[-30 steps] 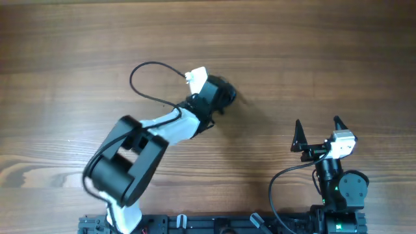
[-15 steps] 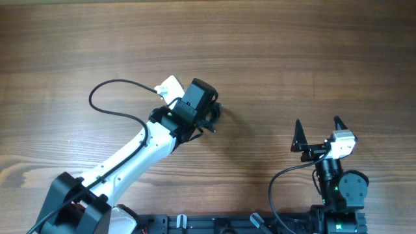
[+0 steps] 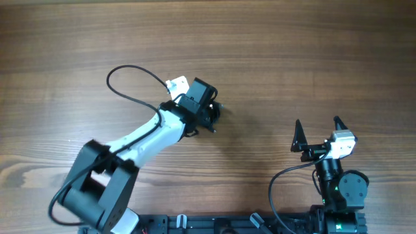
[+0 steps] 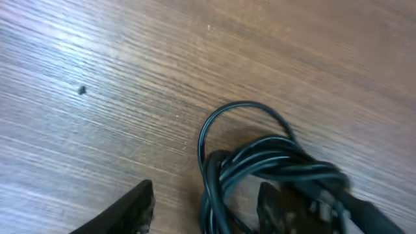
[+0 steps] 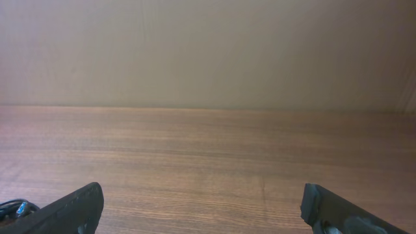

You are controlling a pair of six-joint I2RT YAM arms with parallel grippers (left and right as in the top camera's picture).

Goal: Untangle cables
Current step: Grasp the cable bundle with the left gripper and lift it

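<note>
The cables (image 4: 273,162) lie bunched in a small knot near the middle of the table (image 3: 292,52). The left gripper (image 3: 212,112) hangs over them with its fingers (image 4: 133,207) spread. One finger stands clear of the bunch, so nothing is clamped. The right gripper (image 3: 318,132) sits well apart at the near right, wide open and empty.

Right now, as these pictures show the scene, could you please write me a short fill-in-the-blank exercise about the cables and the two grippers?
1. The cables are ___ in colour and lie bunched on the wooden table.
2. The left gripper has its jaws ___, with part of the bunch between them.
3. The right gripper, apart from the cables, holds ___.

Missing words: black; open; nothing.
</note>
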